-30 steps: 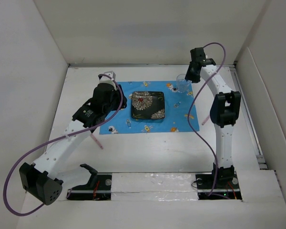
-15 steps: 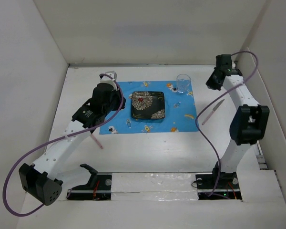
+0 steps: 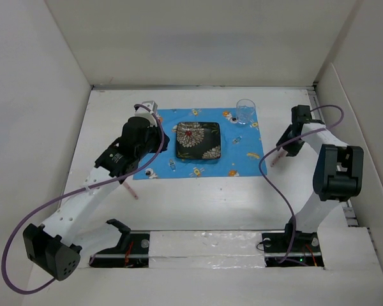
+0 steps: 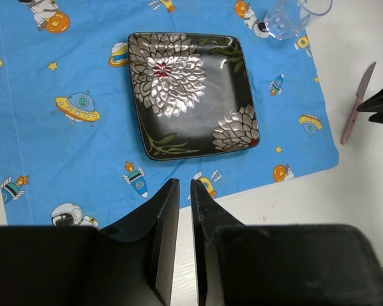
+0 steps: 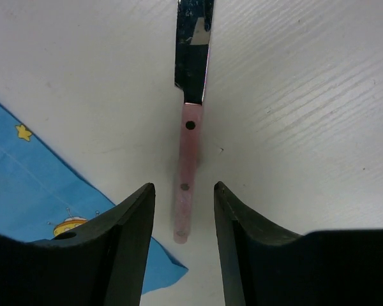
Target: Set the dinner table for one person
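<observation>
Right arm (image 3: pixel 337 169) swung from glass (image 3: pixel 245 110) to pink-handled knife (image 5: pixel 190 137); jaws spread astride its handle for pickup; left jaws clenched, empty.

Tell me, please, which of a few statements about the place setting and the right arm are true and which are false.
1. The plate sits on the placemat. True.
2. The glass stands on the plate. False: it stands on the placemat's far right corner, apart from the plate.
3. The knife lies on the placemat. False: it lies on the bare table, just right of the placemat.
4. The right gripper has its jaws open on either side of the knife's handle. True.
</observation>
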Action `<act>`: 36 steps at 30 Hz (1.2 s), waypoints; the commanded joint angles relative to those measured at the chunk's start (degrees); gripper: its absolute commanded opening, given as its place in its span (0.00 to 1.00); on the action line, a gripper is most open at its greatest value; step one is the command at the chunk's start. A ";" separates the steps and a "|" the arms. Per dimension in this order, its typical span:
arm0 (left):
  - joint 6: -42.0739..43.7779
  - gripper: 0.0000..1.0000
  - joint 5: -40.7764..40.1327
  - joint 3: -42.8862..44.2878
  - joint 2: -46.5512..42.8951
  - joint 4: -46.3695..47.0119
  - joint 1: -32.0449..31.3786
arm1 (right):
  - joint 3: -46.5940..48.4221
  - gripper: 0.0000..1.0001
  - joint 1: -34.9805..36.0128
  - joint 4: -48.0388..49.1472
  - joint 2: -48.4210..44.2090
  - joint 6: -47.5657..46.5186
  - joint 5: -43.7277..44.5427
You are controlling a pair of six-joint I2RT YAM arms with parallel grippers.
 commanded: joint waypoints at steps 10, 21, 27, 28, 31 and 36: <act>0.31 0.13 1.09 -1.15 -4.85 1.11 0.05 | 4.58 0.37 -0.53 0.05 8.71 -2.86 -0.02; -0.92 0.13 -0.05 -0.28 -5.56 0.14 0.05 | 12.03 0.00 4.19 0.30 -9.95 -2.67 6.13; -1.62 0.16 -1.28 2.10 -4.42 0.05 0.05 | 16.19 0.00 13.69 -2.06 -13.26 -7.24 -3.25; -1.71 0.18 -1.46 2.27 -4.33 -0.04 0.05 | 16.10 0.00 17.37 -2.94 -13.26 -7.60 -4.92; -3.11 0.22 -3.56 2.63 -4.24 -1.00 0.05 | 12.52 0.00 24.58 -3.56 -13.87 -8.05 -7.04; -7.15 0.29 -9.09 3.15 -3.27 -4.42 0.05 | 6.18 0.00 29.18 -0.14 -11.25 -6.91 -9.68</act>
